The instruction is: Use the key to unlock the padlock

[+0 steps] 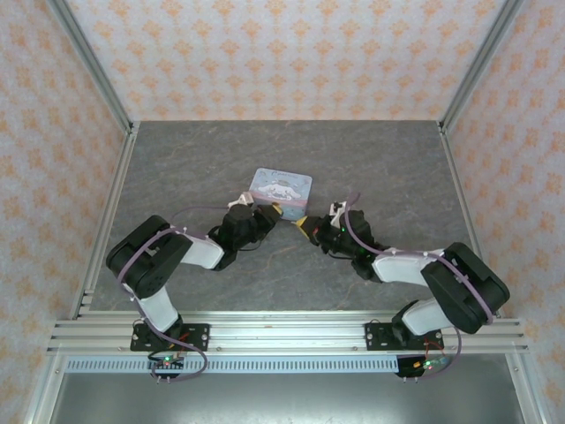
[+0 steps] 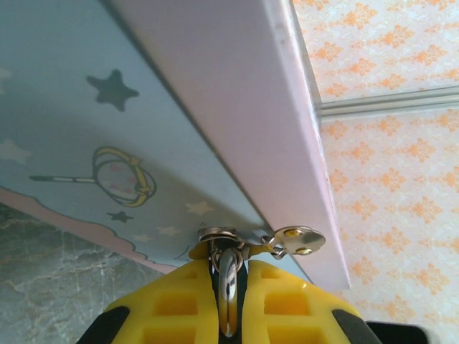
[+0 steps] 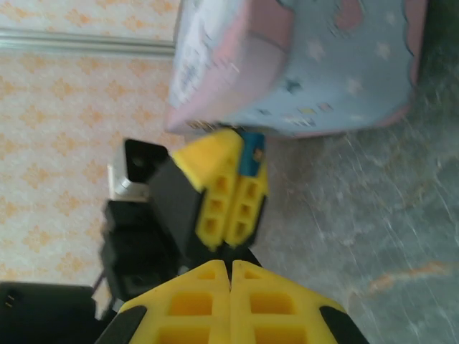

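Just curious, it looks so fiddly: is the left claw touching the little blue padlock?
Touching. Right wrist view: the padlock sits pinched at the tip of the left claw.

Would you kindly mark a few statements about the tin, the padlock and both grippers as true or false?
1. The right gripper is shut with nothing between its fingers. True.
2. The left gripper is wide open. False: it is shut on a thin silvery metal piece.
3. The tin stands against the far wall. False: it lies mid-table, right by both grippers.
4. The blue padlock sits at the left gripper's fingertips, beside the tin. True.
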Robot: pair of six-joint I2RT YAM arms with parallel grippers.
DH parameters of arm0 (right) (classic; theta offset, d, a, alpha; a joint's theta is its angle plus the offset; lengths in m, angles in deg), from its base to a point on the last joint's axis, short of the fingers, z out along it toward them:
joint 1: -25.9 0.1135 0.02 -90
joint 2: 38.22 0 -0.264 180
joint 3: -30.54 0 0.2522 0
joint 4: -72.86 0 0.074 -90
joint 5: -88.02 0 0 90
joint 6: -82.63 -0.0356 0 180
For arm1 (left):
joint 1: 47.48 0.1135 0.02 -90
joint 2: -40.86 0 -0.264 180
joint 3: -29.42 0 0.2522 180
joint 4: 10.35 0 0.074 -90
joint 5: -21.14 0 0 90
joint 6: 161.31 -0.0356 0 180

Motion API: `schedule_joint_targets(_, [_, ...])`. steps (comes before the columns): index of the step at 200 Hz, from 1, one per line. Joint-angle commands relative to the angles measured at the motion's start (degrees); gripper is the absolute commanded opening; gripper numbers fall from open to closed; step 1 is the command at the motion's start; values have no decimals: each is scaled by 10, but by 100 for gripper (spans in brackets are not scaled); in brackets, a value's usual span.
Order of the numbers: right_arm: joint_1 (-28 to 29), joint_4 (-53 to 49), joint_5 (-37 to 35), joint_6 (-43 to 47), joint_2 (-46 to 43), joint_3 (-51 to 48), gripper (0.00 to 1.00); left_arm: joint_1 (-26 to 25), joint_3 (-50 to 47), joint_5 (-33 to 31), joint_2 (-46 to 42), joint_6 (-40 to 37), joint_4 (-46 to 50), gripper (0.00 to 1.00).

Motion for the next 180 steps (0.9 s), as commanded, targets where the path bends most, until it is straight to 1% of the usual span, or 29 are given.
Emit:
schedule_joint_targets(1, [21,35,-48,-12,-10,-20,0,6,-6,46,-40,3,5,0])
schedule_joint_targets(45, [59,98,-88,-42,27,-30,0,8,-16,61,-83,24,9,0])
schedule_joint_targets(83, [62,146,-110,-68,58,-31,0,8,-27,66,-112,28,17,0])
schedule_joint_targets(123, [63,150,-125,-81,60,-25,0,8,-38,53,-132,31,28,0])
schedule_joint_targets(180, [63,166,-126,-99,82,-4,0,8,-42,50,-118,48,0,0])
